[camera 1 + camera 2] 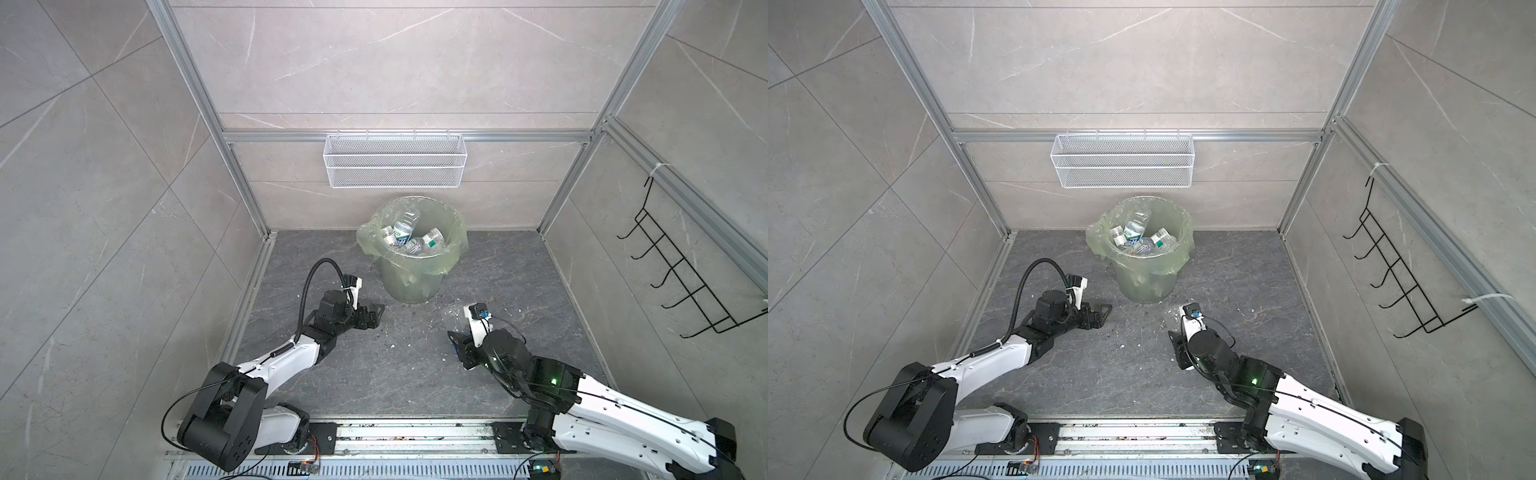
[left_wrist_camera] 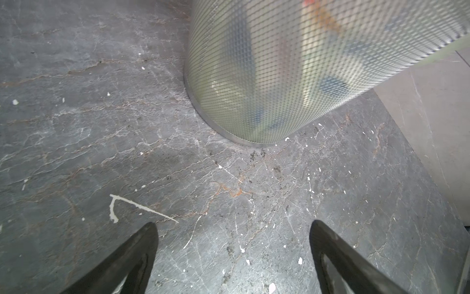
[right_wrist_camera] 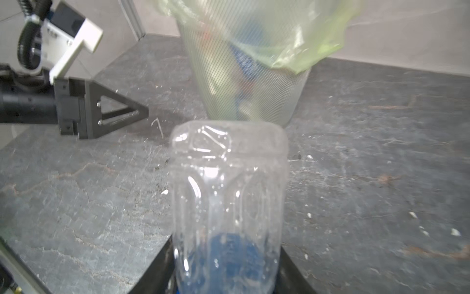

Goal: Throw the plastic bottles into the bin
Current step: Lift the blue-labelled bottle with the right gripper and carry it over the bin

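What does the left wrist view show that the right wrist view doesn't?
Left wrist only: the open gap between the left fingers, just dark grey stone floor in it. Right wrist only: a clear plastic bottle gripped between the right fingers, and a translucent green bag draped over the rim of the round silver wire-mesh bin. Both: the bin's wall, the floor, the left fingers.
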Controlling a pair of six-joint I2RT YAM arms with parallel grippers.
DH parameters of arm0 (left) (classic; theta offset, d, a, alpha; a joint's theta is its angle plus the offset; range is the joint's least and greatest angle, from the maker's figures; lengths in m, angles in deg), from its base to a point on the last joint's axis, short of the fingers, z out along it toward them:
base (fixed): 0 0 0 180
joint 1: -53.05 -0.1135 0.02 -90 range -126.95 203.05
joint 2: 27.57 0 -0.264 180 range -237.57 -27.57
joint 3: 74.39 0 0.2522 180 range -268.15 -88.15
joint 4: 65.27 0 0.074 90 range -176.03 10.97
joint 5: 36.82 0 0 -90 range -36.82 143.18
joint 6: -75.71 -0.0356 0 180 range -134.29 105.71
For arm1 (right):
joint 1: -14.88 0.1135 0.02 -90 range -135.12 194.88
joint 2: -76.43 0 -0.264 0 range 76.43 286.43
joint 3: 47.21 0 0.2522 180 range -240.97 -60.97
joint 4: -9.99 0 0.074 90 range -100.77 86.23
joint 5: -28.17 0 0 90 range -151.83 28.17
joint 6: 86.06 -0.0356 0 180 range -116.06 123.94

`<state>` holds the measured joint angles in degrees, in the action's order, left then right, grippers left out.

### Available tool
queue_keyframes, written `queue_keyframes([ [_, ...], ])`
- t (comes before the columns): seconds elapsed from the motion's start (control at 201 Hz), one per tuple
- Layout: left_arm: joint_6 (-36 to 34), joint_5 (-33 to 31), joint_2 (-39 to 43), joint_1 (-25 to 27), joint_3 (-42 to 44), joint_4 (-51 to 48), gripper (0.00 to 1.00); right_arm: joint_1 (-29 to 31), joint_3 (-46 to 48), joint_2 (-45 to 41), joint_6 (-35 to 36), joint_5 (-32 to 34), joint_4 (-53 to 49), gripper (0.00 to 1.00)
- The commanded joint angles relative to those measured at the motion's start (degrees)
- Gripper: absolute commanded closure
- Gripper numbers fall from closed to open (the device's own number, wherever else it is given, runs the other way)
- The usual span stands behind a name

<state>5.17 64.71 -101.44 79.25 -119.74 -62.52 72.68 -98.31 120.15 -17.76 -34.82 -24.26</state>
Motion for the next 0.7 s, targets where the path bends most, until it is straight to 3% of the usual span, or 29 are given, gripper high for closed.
queue_keyframes([
  [0.0,-1.9,1.5,1.5,0.7,-0.4,2.7,0.05,0.4,-7.7,0.3,-1.1,6.2,-3.7,0.60],
  [0.124,-1.7,1.5,1.4,0.7,-0.4,2.9,0.05,0.3,-22.2,9.3,2.5,8.9,-4.9,0.60],
  [0.289,-1.8,1.6,0.2,0.7,-0.6,3.3,0.05,-4.1,-48.7,30.6,9.6,7.1,-5.5,0.58],
  [0.378,-1.5,1.6,-1.4,0.6,-0.9,3.5,0.05,-10.3,-67.3,45.9,9.7,5.0,-10.4,0.32],
  [0.448,-1.1,2.2,-2.3,0.6,-1.1,3.7,0.05,-12.7,-79.5,55.4,9.3,5.8,-15.4,0.06],
  [0.473,-1.1,2.4,-2.4,0.6,-1.2,3.7,0.05,-13.0,-82.9,57.4,9.4,6.8,-16.8,0.01],
  [0.592,-0.6,3.0,-2.9,0.6,-1.4,3.8,0.05,-14.5,-87.7,60.4,9.7,8.3,-17.2,0.01],
  [0.692,-0.6,2.8,-2.6,0.6,-1.4,3.8,0.05,-14.6,-83.6,56.8,9.6,7.8,-15.4,0.01],
])
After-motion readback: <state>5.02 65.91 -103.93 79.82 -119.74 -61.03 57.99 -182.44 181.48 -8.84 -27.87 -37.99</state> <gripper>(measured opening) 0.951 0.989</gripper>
